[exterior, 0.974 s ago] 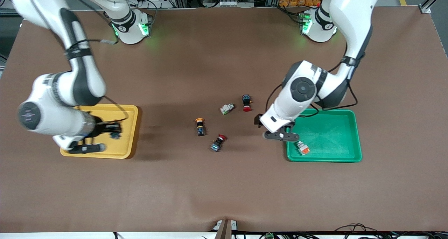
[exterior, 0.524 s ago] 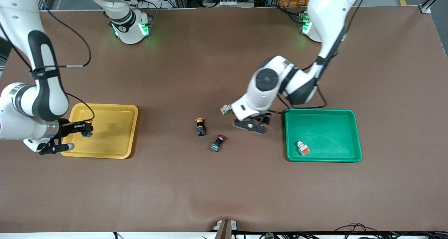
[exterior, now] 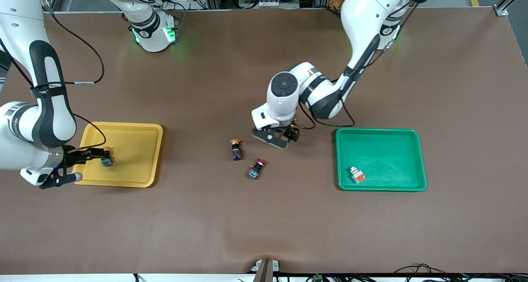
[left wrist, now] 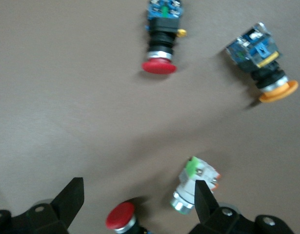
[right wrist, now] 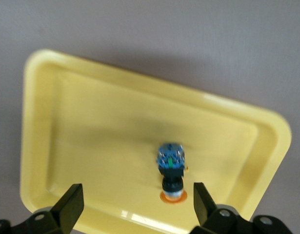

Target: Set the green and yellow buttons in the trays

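Note:
My left gripper (exterior: 277, 138) is open, low over the middle of the table. In the left wrist view (left wrist: 137, 204) a whitish-silver button with a green end (left wrist: 196, 183) lies by one fingertip; it is hidden in the front view. A yellow-capped button (exterior: 236, 149) lies on the table and also shows in the left wrist view (left wrist: 259, 58). My right gripper (exterior: 88, 163) is open at the yellow tray (exterior: 132, 150). Another yellow-capped button (exterior: 107, 161) lies in that tray (right wrist: 91, 126), just ahead of the open fingers (right wrist: 136, 200). The green tray (exterior: 387, 154) holds a whitish button with an orange end (exterior: 357, 174).
A red-capped button (left wrist: 121, 217) lies between my left gripper's fingers, beside the whitish one. A second red-capped button (exterior: 256, 169) lies nearer the front camera than the yellow-capped one and shows in the left wrist view (left wrist: 159, 46).
The left arm swung from the green tray to the table's middle, over the whitish button. The right gripper let the yellow-capped button go in the yellow tray and drew back.

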Tool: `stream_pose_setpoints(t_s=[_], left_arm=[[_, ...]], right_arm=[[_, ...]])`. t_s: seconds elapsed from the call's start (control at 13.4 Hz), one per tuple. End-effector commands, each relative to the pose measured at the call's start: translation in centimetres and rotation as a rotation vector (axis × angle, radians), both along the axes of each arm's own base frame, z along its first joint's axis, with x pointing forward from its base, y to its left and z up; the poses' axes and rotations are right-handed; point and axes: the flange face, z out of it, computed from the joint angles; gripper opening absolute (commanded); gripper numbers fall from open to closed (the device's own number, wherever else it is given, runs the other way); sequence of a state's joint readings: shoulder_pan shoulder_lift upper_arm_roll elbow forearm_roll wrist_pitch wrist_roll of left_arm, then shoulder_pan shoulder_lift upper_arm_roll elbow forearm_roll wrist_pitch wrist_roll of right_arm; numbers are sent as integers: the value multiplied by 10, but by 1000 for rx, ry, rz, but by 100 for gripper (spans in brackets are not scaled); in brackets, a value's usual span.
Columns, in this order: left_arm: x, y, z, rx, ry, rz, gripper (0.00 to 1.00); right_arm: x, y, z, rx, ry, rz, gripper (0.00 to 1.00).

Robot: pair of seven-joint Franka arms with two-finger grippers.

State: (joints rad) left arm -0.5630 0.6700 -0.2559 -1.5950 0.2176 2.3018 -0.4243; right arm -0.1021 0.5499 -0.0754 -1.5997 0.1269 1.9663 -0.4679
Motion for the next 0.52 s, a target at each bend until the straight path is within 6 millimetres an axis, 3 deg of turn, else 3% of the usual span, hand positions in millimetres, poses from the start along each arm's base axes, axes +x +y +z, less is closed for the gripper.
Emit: stream_pose_setpoints(t_s=[0.0, 0.15, 0.45], left_arm=[[-6, -16, 1, -16, -22, -16, 100], [-21, -27, -6, -17, -11, -22, 100], [-58, -40, -30, 4, 2, -88, 100]], right_arm=[[12, 34, 24, -6, -32, 56, 100], [15, 73, 28, -8, -34, 81, 100], [12, 160, 26, -18, -5, -43, 100]])
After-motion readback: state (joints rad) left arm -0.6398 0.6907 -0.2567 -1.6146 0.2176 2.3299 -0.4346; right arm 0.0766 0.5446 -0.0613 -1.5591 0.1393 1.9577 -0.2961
